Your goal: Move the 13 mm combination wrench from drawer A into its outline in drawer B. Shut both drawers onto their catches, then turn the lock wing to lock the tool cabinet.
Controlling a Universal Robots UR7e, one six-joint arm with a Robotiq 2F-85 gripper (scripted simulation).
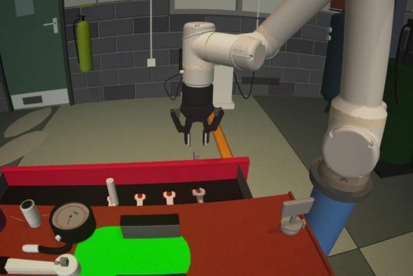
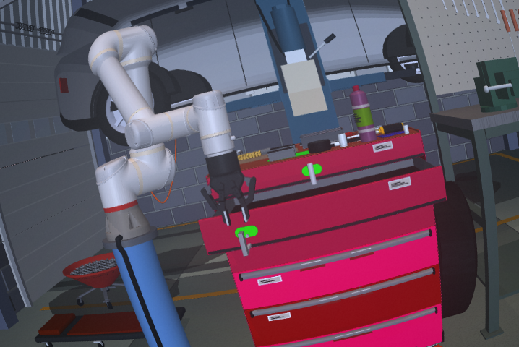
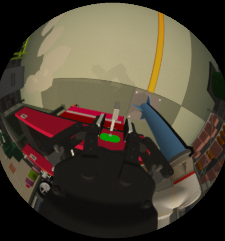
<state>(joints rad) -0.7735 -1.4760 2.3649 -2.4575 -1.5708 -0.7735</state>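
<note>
The lower open drawer [image 2: 321, 204] sticks out further from the red cabinet than the upper drawer [image 2: 330, 163] above it. My gripper [image 1: 196, 140] [image 2: 235, 216] [image 3: 113, 126] hangs just above the lower drawer's grey handle post [image 2: 244, 241] [image 3: 114, 115] [image 1: 196, 154], which rises from a green patch on the drawer front. It is partly open and empty. Inside the open drawer, several pale wrench ends [image 1: 169, 196] lie in a row below the upper drawer's grey handle post. The lock wing [image 1: 295, 211] stands on the cabinet top's right corner.
A socket [image 1: 31, 213], a dial gauge [image 1: 71, 218], a dark block [image 1: 150, 225] and a ratchet [image 1: 34, 265] lie on the cabinet top around a green patch. My blue pedestal [image 1: 331, 214] stands right of the cabinet. An orange floor line runs beyond.
</note>
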